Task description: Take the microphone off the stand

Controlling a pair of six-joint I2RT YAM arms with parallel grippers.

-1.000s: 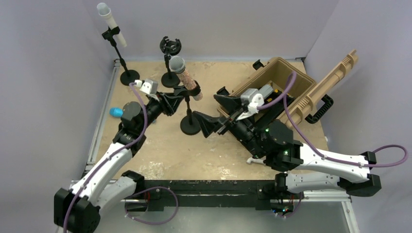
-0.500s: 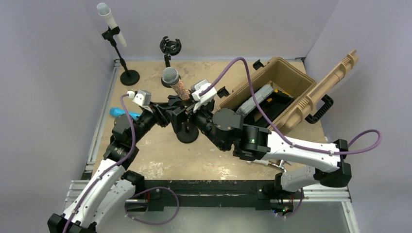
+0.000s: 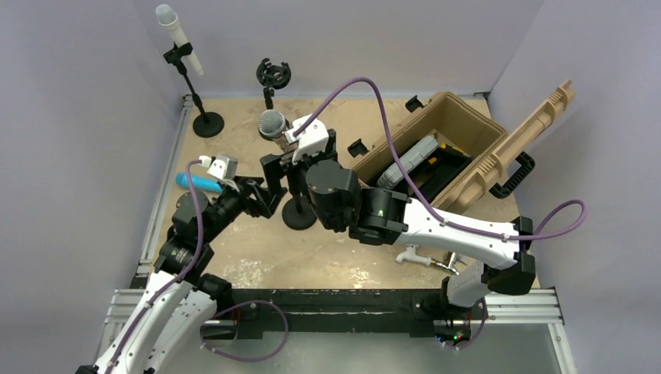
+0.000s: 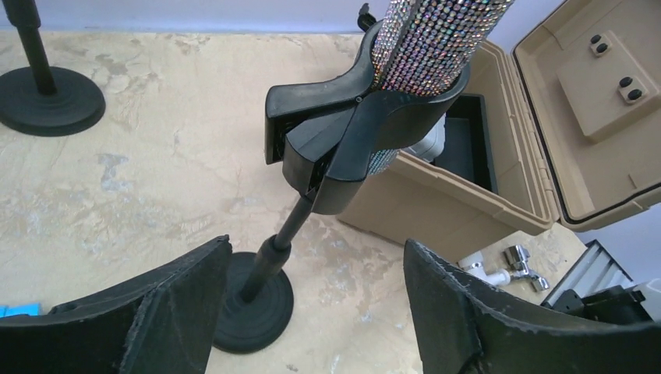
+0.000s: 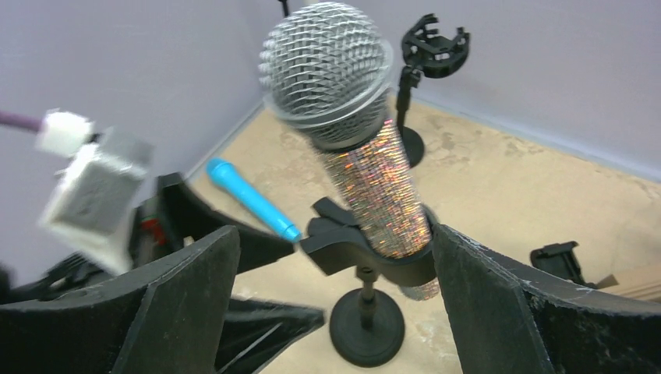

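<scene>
Tan tabletop [image 3: 257,234]; left claw [image 4: 316,243], right claw [image 5: 335,230] agape near clipped microphone [image 5: 343,93].

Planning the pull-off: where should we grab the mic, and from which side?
The barrel, between grille and clip. Approach from the right gripper side, open fingers straddling it. That stretch is bare and straight; the clip clamps lower down, so likely draw it out along its tilt.

Walls [image 3: 390,39]: plain lavender, filling the frame's top, left and right.
Worktop [image 3: 265,253]: tan, mottled with pale patches, across the centre.
Rail [image 3: 174,140]: grey metal, along the worktop's left edge.
</scene>
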